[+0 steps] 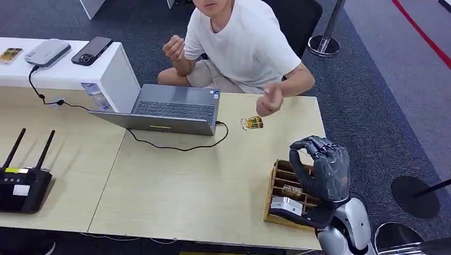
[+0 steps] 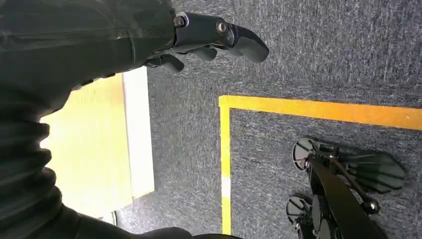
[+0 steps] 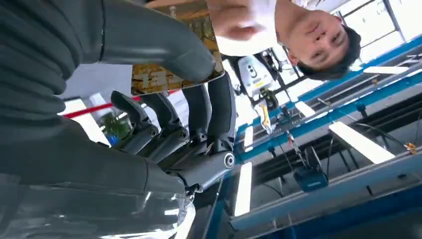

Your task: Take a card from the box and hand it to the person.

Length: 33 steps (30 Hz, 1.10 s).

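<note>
**So, card is up in the right hand**

Right hand (image 1: 320, 167) is raised above the wooden box (image 1: 276, 207) at the worktop's (image 1: 175, 186) near right edge, thumb and fingers (image 3: 199, 107) pinching a yellowish card (image 3: 171, 74). Another card (image 1: 251, 122) lies flat on the worktop, just below the person's hand (image 1: 270, 99). Left hand (image 2: 209, 37) hangs over the carpet beside the worktop, fingers loosely apart, holding nothing. An open laptop (image 1: 170, 109) sits in front of the person.
</note>
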Each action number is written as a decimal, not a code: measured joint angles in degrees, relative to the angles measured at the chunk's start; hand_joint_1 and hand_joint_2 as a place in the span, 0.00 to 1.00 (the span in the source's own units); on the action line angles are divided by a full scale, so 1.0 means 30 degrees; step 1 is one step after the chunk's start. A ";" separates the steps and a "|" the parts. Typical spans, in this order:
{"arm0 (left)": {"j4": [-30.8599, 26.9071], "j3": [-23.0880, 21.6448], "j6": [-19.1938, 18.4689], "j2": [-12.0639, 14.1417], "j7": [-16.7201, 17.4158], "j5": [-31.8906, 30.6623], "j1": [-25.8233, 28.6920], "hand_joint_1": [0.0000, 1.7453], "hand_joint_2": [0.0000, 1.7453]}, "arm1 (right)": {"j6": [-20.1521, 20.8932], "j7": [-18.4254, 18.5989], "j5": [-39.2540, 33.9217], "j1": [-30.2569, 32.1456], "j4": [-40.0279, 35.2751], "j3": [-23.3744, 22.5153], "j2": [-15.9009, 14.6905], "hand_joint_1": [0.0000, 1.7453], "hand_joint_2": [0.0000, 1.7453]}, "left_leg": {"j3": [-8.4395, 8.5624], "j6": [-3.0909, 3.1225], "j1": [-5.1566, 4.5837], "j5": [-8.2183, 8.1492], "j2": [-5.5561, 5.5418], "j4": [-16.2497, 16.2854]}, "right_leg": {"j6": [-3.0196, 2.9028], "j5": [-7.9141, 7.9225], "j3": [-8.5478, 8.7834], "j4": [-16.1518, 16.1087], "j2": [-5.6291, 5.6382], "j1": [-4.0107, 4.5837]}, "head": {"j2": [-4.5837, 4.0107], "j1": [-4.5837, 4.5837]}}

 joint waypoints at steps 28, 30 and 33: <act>0.0000 -0.1275 -0.0007 0.0000 0.0306 -0.0350 -0.0295 0.00 1.00 | -0.4635 0.1675 0.7156 -0.6309 1.1388 0.3767 0.1719 0.90 1.00 | -0.0004 0.0007 0.0003 0.0023 0.0001 0.0001 | -0.0001 0.0006 0.0003 0.0007 0.0000 0.0002 | 0.0000 0.0000; 0.0000 -0.1290 -0.0007 0.0000 0.0313 -0.0350 -0.0297 0.00 1.00 | -0.4636 0.1705 0.7200 -0.6443 1.1717 0.3811 0.1792 0.90 1.00 | -0.0005 0.0007 0.0003 0.0023 0.0002 0.0001 | -0.0001 0.0006 0.0005 0.0006 0.0001 0.0001 | 0.0000 0.0000; 0.0000 -0.1326 -0.0007 0.0000 0.0313 -0.0350 -0.0301 0.00 1.00 | -0.4642 0.1900 0.7390 -0.6787 1.2148 0.3899 0.1821 0.90 1.00 | -0.0006 0.0007 0.0002 0.0023 0.0003 0.0001 | -0.0001 0.0006 0.0003 0.0005 0.0003 0.0001 | 0.0000 0.0000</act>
